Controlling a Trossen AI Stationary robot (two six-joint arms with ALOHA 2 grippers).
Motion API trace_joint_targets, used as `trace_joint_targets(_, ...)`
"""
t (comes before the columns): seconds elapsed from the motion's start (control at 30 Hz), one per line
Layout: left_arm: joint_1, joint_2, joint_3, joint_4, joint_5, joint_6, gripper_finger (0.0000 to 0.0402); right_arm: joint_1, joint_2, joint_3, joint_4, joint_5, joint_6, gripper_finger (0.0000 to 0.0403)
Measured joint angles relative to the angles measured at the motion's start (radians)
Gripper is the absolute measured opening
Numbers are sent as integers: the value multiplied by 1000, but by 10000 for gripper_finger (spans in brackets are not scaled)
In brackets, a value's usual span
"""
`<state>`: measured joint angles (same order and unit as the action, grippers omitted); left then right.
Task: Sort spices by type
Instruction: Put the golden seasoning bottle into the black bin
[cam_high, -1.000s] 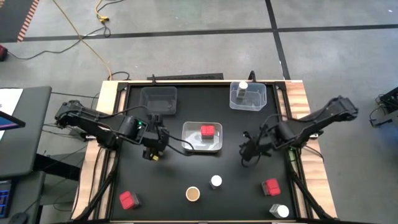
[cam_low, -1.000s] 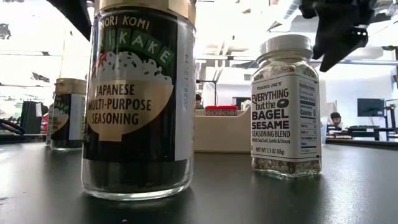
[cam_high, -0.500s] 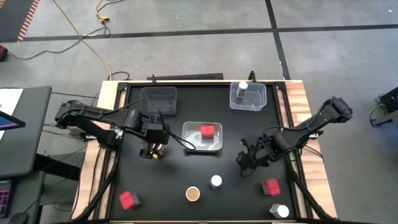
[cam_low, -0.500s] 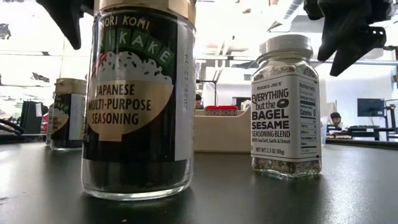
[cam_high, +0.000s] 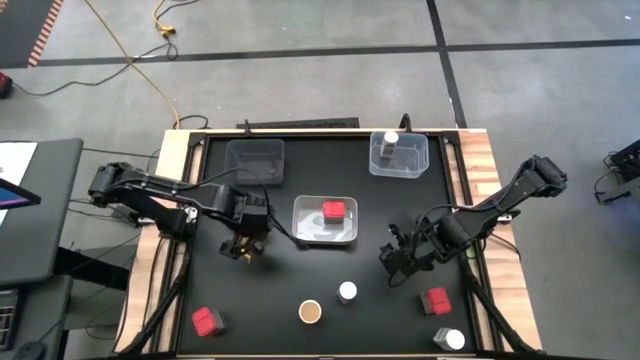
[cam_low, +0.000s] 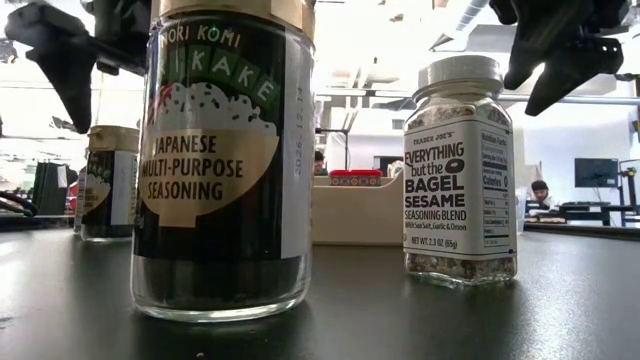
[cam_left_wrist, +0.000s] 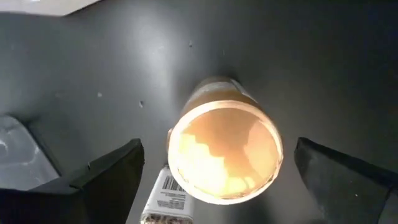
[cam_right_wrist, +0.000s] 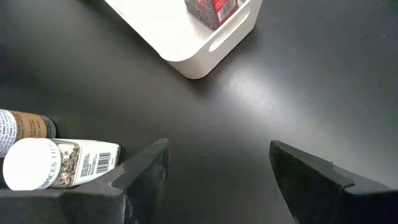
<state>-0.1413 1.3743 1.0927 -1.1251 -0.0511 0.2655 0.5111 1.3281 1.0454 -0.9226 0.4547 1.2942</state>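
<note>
Your left gripper (cam_left_wrist: 214, 180) hung straight over the brown-topped jar (cam_left_wrist: 224, 152), fingers spread wide to either side of the lid and not touching it. Your right gripper (cam_right_wrist: 217, 180) was part open and empty, over bare table near the white-lidded jar (cam_right_wrist: 59, 163). The risk, as I judged it, lay on the left: the jar was tall and narrow, so a descent slightly off centre could have set a fingertip on the lid rim and tipped it over. On the right, the second brown jar (cam_right_wrist: 25, 126) stood close beside the white-lidded one, and a finger could have knocked it. The wrist views showed you the finger spread; the high view hid that but gave the layout: a red-lidded jar (cam_high: 334, 211) already in the middle tray (cam_high: 300, 236), two more red-lidded jars (cam_high: 205, 321) loose near the front edge.
</note>
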Motion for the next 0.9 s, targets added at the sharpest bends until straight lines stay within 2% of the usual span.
trace_joint_targets(0.13, 0, 0, -32, 6, 14, 54, 391, -10, 0, 0, 0, 0, -2, 301)
trace_joint_targets(0.53, 0, 0, -52, 66, 26, 123, 336, -28, 0, 0, 0, 1, -11, 301)
trace_joint_targets(0.8, 0, 0, -52, 67, 30, 100, 281, -28, 0, 0, 0, 4, -20, 301)
trace_joint_targets(0.9, 0, 0, -52, 67, 30, 84, 275, -28, 0, 0, 0, 4, -20, 301)
